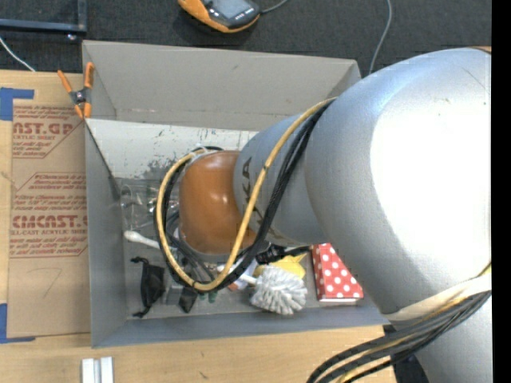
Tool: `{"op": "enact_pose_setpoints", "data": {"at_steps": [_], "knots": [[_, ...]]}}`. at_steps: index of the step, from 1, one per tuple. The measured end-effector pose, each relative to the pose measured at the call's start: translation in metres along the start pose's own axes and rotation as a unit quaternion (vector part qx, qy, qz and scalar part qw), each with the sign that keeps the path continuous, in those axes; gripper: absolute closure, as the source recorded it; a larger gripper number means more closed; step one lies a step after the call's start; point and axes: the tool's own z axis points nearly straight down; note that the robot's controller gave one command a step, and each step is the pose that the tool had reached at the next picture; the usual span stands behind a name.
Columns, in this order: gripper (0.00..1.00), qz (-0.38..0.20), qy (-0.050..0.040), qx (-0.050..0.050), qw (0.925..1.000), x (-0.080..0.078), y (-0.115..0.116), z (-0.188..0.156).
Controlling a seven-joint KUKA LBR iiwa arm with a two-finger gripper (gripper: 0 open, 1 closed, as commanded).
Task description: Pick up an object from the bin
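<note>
Gripper sits low in the bin, front-left, below the orange wrist cover; grip state cannot be told. Nearest items: black crumpled piece just left, white bristly brush right, red white-dotted box beyond.

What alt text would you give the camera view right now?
The grey arm, its orange wrist cover ringed by cables, reaches down into the middle of the grey metal bin. Along the bin's lower edge lie a red white-dotted box, a white bristly brush head and a black object.
</note>
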Motion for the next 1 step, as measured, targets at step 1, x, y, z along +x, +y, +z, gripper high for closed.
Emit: {"op": "enact_pose_setpoints", "data": {"at_steps": [1], "knots": [[1.00,0.000,0.0016,0.001,1.0000,0.0011,-0.0004,-0.0145]]}}
